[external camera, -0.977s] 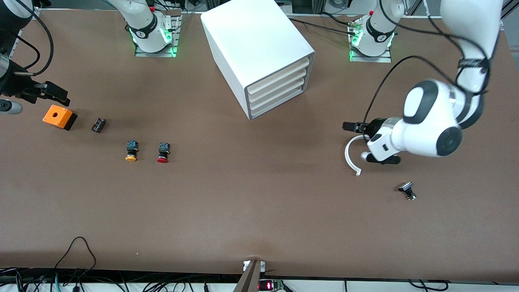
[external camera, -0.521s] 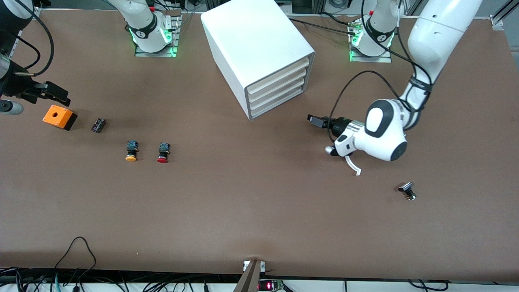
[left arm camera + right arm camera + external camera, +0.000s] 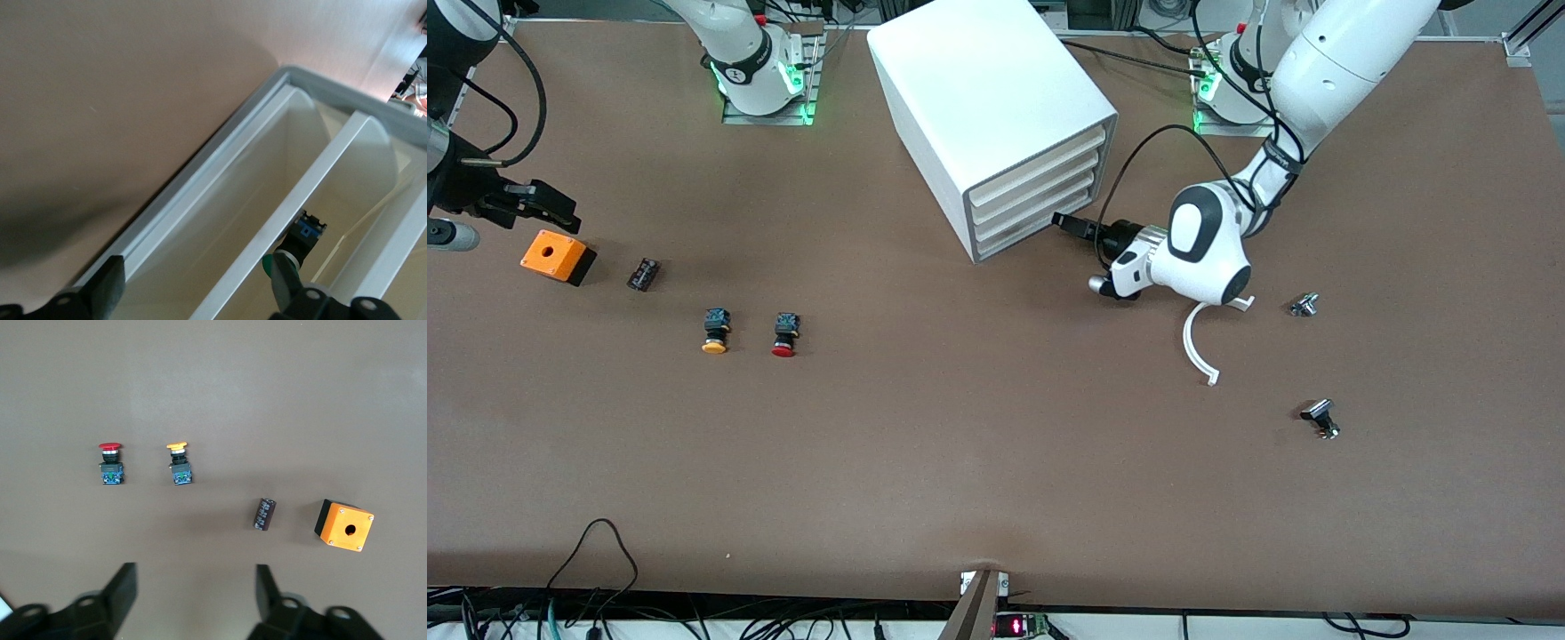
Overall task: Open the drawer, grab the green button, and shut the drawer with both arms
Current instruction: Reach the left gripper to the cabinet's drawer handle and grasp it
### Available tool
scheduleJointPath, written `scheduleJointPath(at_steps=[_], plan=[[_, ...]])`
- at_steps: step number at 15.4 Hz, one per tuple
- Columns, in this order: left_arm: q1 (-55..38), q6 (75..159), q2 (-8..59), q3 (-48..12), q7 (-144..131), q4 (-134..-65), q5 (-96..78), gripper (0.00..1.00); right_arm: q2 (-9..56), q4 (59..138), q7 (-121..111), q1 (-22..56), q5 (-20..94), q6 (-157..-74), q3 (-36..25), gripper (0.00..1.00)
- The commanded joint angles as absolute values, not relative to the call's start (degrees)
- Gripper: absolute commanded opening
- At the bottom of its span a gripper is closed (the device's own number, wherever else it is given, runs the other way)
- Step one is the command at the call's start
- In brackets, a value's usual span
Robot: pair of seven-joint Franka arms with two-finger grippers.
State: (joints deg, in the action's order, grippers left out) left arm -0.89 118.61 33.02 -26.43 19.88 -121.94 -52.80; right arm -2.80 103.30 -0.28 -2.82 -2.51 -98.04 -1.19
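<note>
While the right arm waits with its gripper (image 3: 538, 203) spread wide over the table beside the orange box with a round hole (image 3: 558, 256), the left arm has swung in from the table's left-arm end, uncovering a curved white plastic strip (image 3: 1197, 348) and a small metal part (image 3: 1304, 305). Its black two-finger gripper (image 3: 1069, 222) now sits just in front of the white box cabinet (image 3: 987, 98), level with the lowest cream-fronted drawer (image 3: 1036, 228). In the left wrist view, the green-capped push button with a black body (image 3: 298, 243) lies inside a white tray, close to one finger (image 3: 285, 280). Those fingers stand apart, holding nothing.
</note>
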Motion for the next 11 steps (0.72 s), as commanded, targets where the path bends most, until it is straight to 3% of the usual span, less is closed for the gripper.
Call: scheduleJointPath(at_steps=[1,5,6,7,8,10,11], plan=[[-0.6,119.6,30.8,-28.3,22.2,-125.2,-54.9,0.90,-2.6,102.1,-0.5,-2.5,-1.7,-96.9,-1.1,0.63],[-0.6,119.7,30.8,-28.9,22.4,-126.5,-56.6,0.78,-2.6,102.1,-0.5,-2.5,-1.7,-96.9,-1.1,0.63],[-0.6,119.8,30.8,-29.0,22.4,-126.5,-56.5,0.54,-2.6,102.1,-0.6,-2.5,-1.7,-96.9,-1.1,0.63],[-0.6,120.1,30.9,-29.0,22.4,-126.5,-56.5,0.39,-2.6,102.1,-0.5,-2.5,-1.7,-96.9,-1.1,0.63],[-0.7,120.8,31.0,-29.0,22.6,-126.5,-56.5,0.32,-2.6,102.1,-0.6,-2.5,-1.7,-96.9,-1.1,0.63],[-1.1,121.8,31.1,-29.2,22.8,-126.4,-56.3,0.05,-2.6,102.1,-0.6,-2.5,-1.7,-96.9,-1.1,0.63],[-1.0,122.5,31.0,-29.2,22.8,-126.0,-55.7,0.00,-2.6,102.0,-0.8,-2.5,-1.8,-96.9,-1.1,0.63]])
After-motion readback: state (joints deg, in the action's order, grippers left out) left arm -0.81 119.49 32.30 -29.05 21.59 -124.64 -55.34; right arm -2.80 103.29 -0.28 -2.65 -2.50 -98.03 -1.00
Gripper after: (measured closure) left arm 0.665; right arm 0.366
